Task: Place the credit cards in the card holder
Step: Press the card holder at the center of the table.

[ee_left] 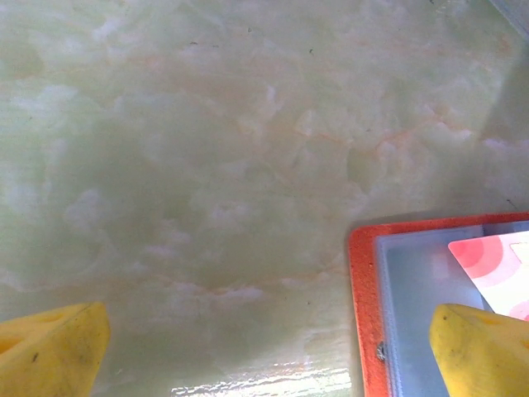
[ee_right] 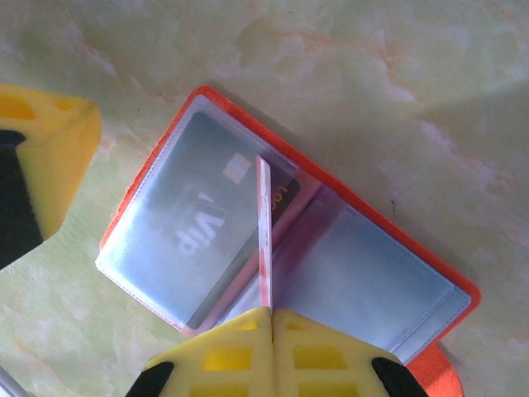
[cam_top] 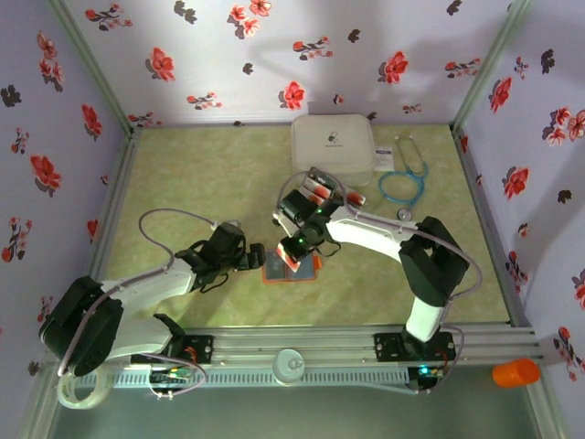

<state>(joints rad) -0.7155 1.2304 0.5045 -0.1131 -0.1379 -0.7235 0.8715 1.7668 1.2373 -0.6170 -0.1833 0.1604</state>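
The orange card holder (cam_top: 302, 273) lies open on the table, its grey-blue sleeves up (ee_right: 364, 273). One dark credit card (ee_right: 198, 236) sits in its left sleeve. My right gripper (ee_right: 271, 313) is shut on another credit card (ee_right: 264, 231), which stands on edge over the holder's fold. The left gripper (cam_top: 257, 255) is open just left of the holder; its right finger (ee_left: 483, 351) hangs over the holder's corner (ee_left: 364, 298), next to the held card's pink face (ee_left: 496, 256). More credit cards (cam_top: 316, 191) lie in front of the white case.
A big white rounded case (cam_top: 333, 146) stands at the back, with a blue stethoscope (cam_top: 405, 183) to its right. An orange cylinder (cam_top: 516, 372) lies outside the frame at the near right. Floral walls close in the table on three sides.
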